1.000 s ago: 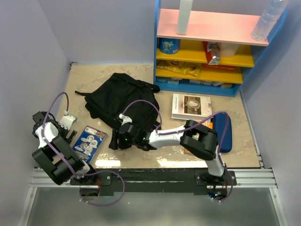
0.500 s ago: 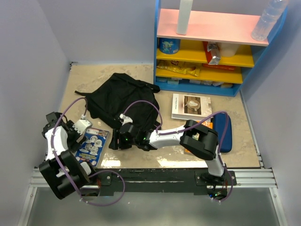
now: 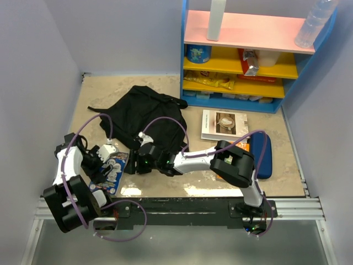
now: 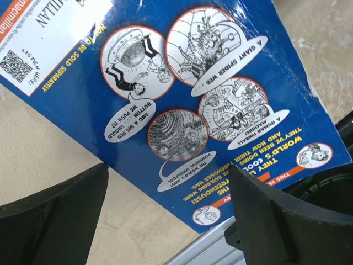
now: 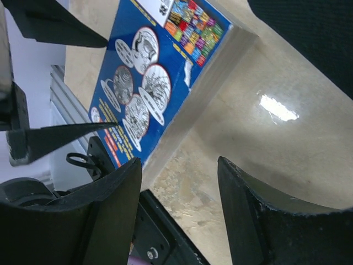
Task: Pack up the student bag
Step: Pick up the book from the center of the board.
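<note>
Packing barely starting — blue book [image 4: 182, 94], white book [image 3: 223, 124], pencil case [image 3: 263, 157] lying on counter [image 3: 127, 83], outside student bag [image 3: 140, 116]. You're hovering L pincer [image 4: 168, 171] released over blue book; R pincer [image 5: 179, 165] released too.

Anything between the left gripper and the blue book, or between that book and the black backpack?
Nothing lies between the open left gripper and the blue book. Between the book and the student bag sits the open right gripper, close by the bag's near edge.

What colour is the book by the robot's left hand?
The book is blue, with round black-and-white cartoons ringed in red; clearest in the left wrist view.
</note>
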`<state>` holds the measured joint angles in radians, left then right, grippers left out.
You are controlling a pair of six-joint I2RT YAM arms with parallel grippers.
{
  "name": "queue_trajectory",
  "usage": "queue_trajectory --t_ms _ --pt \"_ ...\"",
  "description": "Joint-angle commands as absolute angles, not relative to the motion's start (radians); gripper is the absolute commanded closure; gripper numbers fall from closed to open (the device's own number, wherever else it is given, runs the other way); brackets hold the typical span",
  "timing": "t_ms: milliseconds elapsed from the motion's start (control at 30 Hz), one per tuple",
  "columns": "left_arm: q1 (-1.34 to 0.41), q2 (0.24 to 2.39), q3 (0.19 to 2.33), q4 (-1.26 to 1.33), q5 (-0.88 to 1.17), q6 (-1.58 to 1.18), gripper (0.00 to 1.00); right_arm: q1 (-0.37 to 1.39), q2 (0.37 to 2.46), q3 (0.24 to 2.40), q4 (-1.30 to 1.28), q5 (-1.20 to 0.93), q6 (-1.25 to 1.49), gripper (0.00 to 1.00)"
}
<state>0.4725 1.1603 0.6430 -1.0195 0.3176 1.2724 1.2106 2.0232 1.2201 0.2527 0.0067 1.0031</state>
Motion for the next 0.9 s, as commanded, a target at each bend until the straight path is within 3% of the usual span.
queue_trajectory --t_ms 0,267,500,867 --pt "0.466 1.164 0.655 -1.112 0.403 1.388 0.07 1.210 2.043 1.302 0.250 0.002 1.005 0.38" --pt "0.451 1.407 0.882 -1.288 0.567 1.388 0.15 1.210 2.075 1.335 0.218 0.002 1.011 0.37" --pt "0.353 1.333 0.847 -1.313 0.600 1.385 0.16 1.209 2.043 1.284 0.178 0.015 1.051 0.37" --pt "0.327 1.371 0.874 -1.316 0.615 1.345 0.21 1.210 2.132 1.410 0.135 0.002 1.097 0.39"
